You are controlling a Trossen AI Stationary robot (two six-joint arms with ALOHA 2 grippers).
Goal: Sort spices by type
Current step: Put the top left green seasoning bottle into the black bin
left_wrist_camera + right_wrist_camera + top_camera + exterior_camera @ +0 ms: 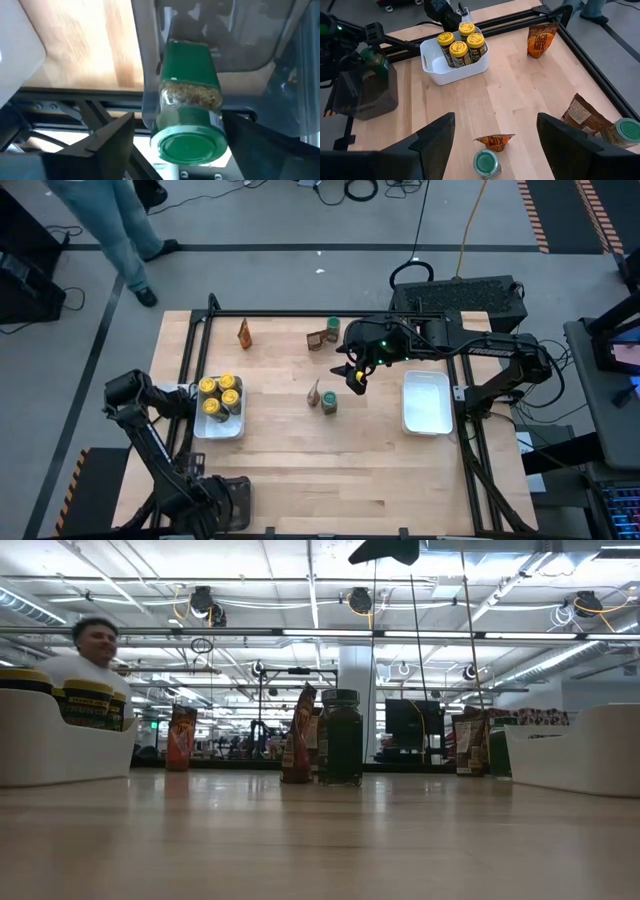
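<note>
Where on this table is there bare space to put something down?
The wood nearest the camera's bottom edge, between the white tray of yellow-lidded jars and the empty white tray, is bare. The middle, around the green-lidded jar and packet, is crowded.

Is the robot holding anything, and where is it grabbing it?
Right gripper holds nothing. A green-lidded jar is at the left gripper, above the dark tray; gripped or not, cannot tell.

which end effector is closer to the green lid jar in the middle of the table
Right. The right end effector hovers open just beside and above the green-lid jar at mid-table. The left end effector is off the table's near-left corner, over the dark tray, with another green-lid jar between its fingers.
</note>
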